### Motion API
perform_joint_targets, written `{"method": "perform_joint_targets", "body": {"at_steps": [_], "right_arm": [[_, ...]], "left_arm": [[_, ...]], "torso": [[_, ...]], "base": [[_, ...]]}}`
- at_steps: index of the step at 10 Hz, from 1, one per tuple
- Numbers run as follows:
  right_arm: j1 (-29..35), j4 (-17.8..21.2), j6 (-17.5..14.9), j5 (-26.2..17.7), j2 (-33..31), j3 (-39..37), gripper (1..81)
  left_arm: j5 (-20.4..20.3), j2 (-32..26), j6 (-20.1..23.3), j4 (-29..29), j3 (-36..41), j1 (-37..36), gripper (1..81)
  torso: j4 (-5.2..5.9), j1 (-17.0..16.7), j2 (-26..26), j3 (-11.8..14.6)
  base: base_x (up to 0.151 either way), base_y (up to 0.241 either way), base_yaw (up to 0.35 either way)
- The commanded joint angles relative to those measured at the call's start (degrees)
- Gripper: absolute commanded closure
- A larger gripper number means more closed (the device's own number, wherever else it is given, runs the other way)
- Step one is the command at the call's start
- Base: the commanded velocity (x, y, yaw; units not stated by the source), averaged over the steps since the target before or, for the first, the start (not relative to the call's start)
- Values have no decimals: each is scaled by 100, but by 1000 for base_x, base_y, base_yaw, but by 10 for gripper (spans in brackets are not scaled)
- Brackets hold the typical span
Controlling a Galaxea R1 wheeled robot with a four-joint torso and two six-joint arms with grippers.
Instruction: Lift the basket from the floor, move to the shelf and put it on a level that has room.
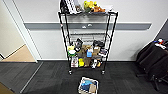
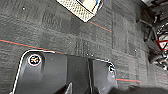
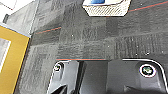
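You see the basket (image 1: pixel 88 85) in beige weave with a pale rim — blue cloth and a brown packet inside. The floor (image 1: pixel 50 77) under it is dark grey carpet tile, finely striped, crossed by thin red lines (image 2: pixel 30 46) in the wrist views. The shelf (image 1: pixel 87 40) is black wire — yellow and orange toys (image 1: pixel 92 6) on top. The wall (image 1: pixel 140 42) is white with a grey band (image 1: pixel 130 25).

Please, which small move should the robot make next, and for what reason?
Probably bring both arms down and forward to the basket. It sits on the floor in front of the shelf, not yet lifted, and both wrist views show carpet between the robot's plates and the basket.
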Motion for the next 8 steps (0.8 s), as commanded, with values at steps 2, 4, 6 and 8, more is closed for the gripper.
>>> {"method": "perform_joint_targets", "body": {"at_steps": [2, 4, 6, 8], "right_arm": [[286, -118, 32, -216, -119, 80, 10], [287, -118, 32, -216, -119, 71, 10], [296, -118, 32, -216, -119, 53, 10], [296, -118, 32, -216, -119, 45, 10]], "left_arm": [[231, -105, 46, 97, -9, -225, 10], [231, -141, 46, 97, -9, -199, 10], [231, -123, 55, 106, -9, -189, 10], [239, -114, 55, 106, -9, -181, 10]], "torso": [[0, 0, 0, 0], [0, -2, 0, 0], [0, 0, 0, 0], [0, -2, 0, 0]], "base": [[142, 0, 0], [142, 0, 0], [143, 0, 0], [142, 0, 0]]}}
